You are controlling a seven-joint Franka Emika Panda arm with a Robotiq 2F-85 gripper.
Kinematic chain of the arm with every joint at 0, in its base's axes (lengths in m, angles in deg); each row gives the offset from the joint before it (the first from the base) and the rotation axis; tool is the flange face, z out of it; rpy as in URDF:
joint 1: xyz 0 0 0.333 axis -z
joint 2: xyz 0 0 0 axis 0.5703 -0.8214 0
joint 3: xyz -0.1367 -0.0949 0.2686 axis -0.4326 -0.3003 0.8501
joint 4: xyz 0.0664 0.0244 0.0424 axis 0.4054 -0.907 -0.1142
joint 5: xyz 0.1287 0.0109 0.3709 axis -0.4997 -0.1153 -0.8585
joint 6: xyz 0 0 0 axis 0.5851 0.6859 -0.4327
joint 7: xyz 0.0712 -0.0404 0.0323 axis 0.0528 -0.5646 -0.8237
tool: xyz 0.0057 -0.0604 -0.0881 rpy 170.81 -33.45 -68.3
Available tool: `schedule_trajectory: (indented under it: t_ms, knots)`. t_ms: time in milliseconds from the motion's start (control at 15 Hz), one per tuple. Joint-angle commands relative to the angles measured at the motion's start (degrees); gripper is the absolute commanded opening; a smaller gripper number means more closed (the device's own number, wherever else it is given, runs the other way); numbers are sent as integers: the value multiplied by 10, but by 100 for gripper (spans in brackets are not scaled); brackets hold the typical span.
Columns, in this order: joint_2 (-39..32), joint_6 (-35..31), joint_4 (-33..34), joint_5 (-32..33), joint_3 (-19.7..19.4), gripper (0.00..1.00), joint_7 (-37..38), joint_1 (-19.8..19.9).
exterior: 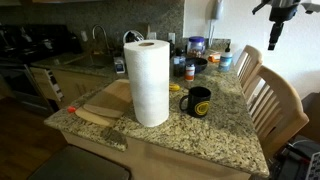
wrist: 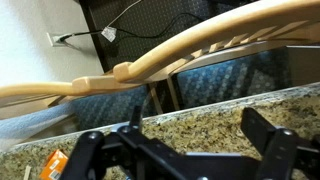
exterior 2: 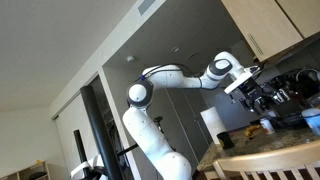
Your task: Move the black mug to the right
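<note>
The black mug (exterior: 198, 101) stands on the granite counter (exterior: 215, 135), just right of the paper towel roll, with its handle to the left and a yellow emblem facing the camera. My gripper (exterior: 273, 35) hangs high above the counter's right end, far from the mug. In an exterior view the arm reaches out with the gripper (exterior 2: 262, 96) above the counter. In the wrist view the gripper (wrist: 178, 136) is open and empty over bare granite near the counter edge. The mug is out of the wrist view.
A tall paper towel roll (exterior: 150, 82) stands beside a wooden cutting board (exterior: 105, 100). A blue-lidded jar (exterior: 196, 46) and a dark bowl (exterior: 195, 64) sit at the back. Wooden chairs (exterior: 275, 100) line the counter's right side; a chair back (wrist: 200, 45) crosses the wrist view.
</note>
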Motion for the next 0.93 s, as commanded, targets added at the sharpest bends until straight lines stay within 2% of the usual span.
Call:
schedule_trajectory:
  t_ms: [0,400,533,867]
  knots:
    - [-1,1,1,-1,2,100,-1,2]
    - [-1,1,1,-1,2,100,-1,2]
    - [-13,11,7,-19,4,100,-77,-19]
    - [-38,8,-14,-34,58,100,-118,-73]
